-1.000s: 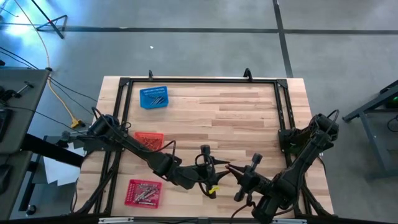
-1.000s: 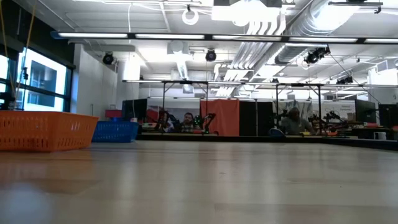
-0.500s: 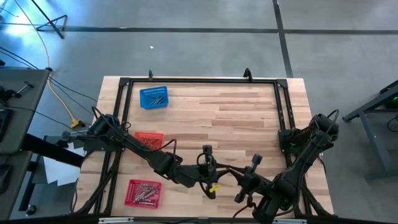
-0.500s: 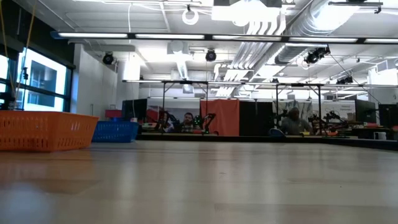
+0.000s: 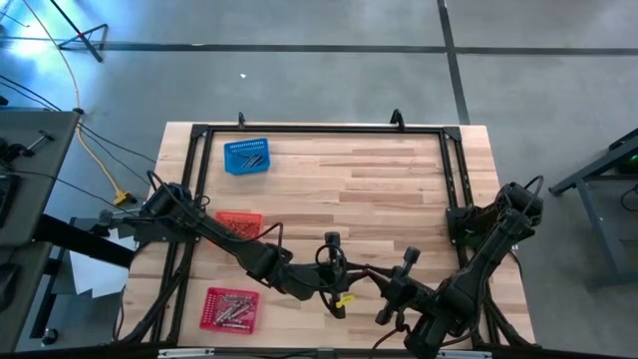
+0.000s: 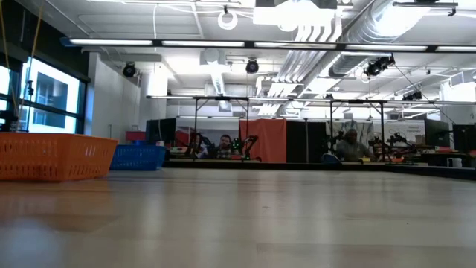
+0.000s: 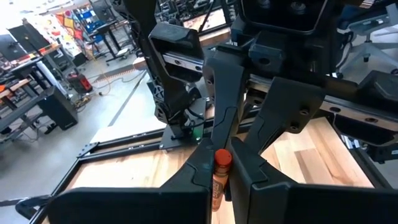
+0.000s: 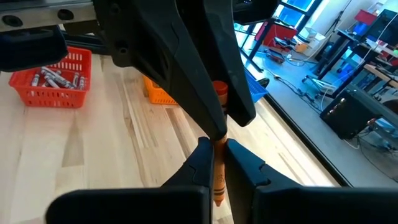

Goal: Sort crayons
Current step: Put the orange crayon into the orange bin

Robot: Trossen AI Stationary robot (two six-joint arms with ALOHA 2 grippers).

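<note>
A: Crayon [image 7: 221,171], orange: both tools are clamping it above the table's [image 5: 399,189] near edge, left tool [image 7: 225,163] and right tool [image 8: 214,149] closed on it.

B: Progress? Red basket [image 5: 229,308] and blue basket [image 5: 246,157] are holding crayons; this one is awaiting the orange basket [image 5: 239,223].

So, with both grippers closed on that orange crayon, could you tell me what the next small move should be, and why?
Probably the right gripper should open and let go. Both grippers pinch the same orange crayon above the table's near edge, and the left gripper has it by the other end, nearer the orange basket. Once freed, the left arm could carry it there.
</note>
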